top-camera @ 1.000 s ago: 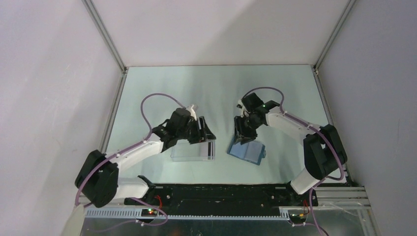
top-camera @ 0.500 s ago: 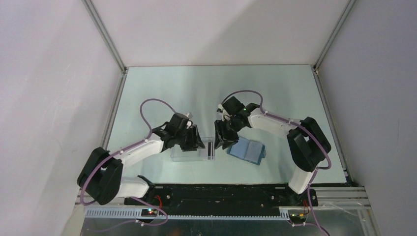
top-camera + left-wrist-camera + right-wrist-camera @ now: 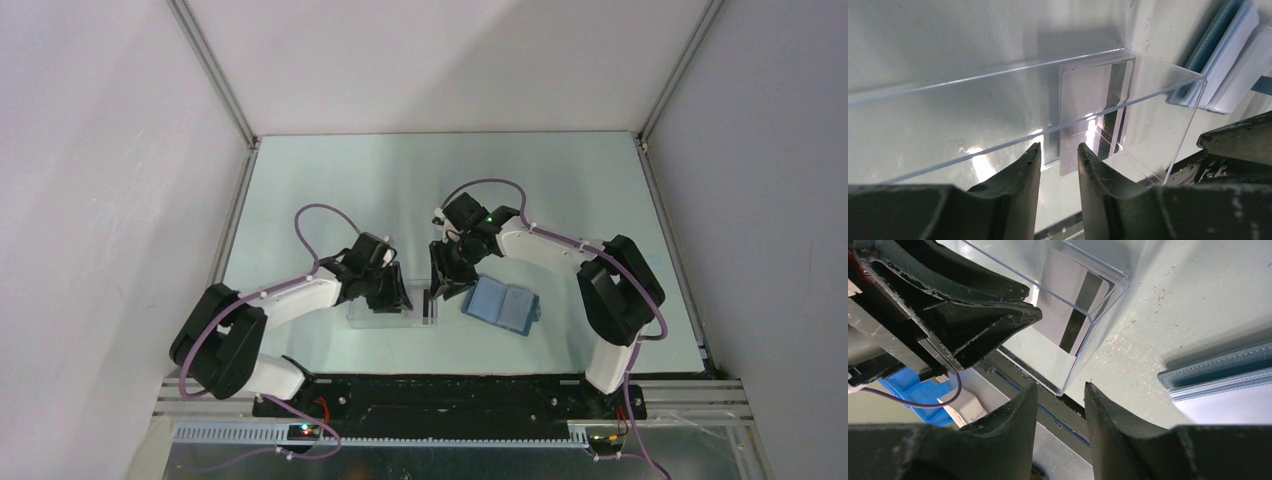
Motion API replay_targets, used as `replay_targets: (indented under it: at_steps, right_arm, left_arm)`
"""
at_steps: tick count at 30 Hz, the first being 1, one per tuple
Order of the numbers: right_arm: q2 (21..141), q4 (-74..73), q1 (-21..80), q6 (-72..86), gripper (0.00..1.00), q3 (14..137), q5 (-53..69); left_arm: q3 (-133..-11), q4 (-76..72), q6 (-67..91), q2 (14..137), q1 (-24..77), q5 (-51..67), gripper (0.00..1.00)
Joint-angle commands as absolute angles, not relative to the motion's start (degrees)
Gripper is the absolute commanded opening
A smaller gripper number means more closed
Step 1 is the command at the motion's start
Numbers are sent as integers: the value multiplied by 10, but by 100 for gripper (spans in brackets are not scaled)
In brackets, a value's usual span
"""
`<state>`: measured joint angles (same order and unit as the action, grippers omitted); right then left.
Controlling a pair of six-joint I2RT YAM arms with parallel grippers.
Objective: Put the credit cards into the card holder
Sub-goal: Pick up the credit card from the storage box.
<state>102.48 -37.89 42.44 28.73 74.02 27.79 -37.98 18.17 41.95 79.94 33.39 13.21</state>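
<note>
Table (image 3: 330,180): pale green-white flat surface carrying the clear box near its front edge, walled by grey panels on three sides.
Left arm (image 3: 300,295): white and black with a purple cable, reaching from the front left to the clear box's left and middle part.
Right arm (image 3: 560,250): white and black, bent round from the front right so its wrist hangs over the clear box's right end.
Clear box (image 3: 365,315): transparent rectangular plastic box, open-topped, standing flat on the table; this is the landmark.
Left end effector (image 3: 1058,150): two dark fingers set a narrow gap apart with nothing between them, hanging just over the clear box's near long wall and pointing in at the cards.
Right end effector (image 3: 1060,390): two dark fingers parted by a narrow gap, gripping nothing, just outside the clear box's right end; a bottom corner of the box shows in the gap, and contact cannot be told.
Card holder (image 3: 503,305): small teal-blue rectangular wallet lying flat on the table just to the right of the clear box, apart from it, two panels side by side.
Credit cards (image 3: 1093,100): thin whitish rectangles with a black stripe, lying flat on the clear box's floor at its right end; their number is unclear.
</note>
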Motion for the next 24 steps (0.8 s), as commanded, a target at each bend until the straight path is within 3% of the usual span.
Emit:
replay_targets:
  at_steps: [1, 12, 17, 21, 24]
  right_arm:
    - [1045, -386, 432, 285, 42, 765, 265]
    - [1038, -426, 440, 267, 41, 783, 205]
    - [1011, -458, 451, 255, 41, 819, 163]
    - [1019, -478, 470, 244, 34, 857, 142]
    - [1042, -492, 489, 243, 22, 889, 132]
  left_arm:
    - [-409, 179, 404, 810, 330, 133, 35]
    - [-414, 180, 402, 821, 331, 134, 34]
    - [-407, 179, 407, 791, 330, 128, 41]
    - [-402, 179, 411, 763, 327, 128, 46]
    - [-394, 178, 412, 751, 319, 133, 46]
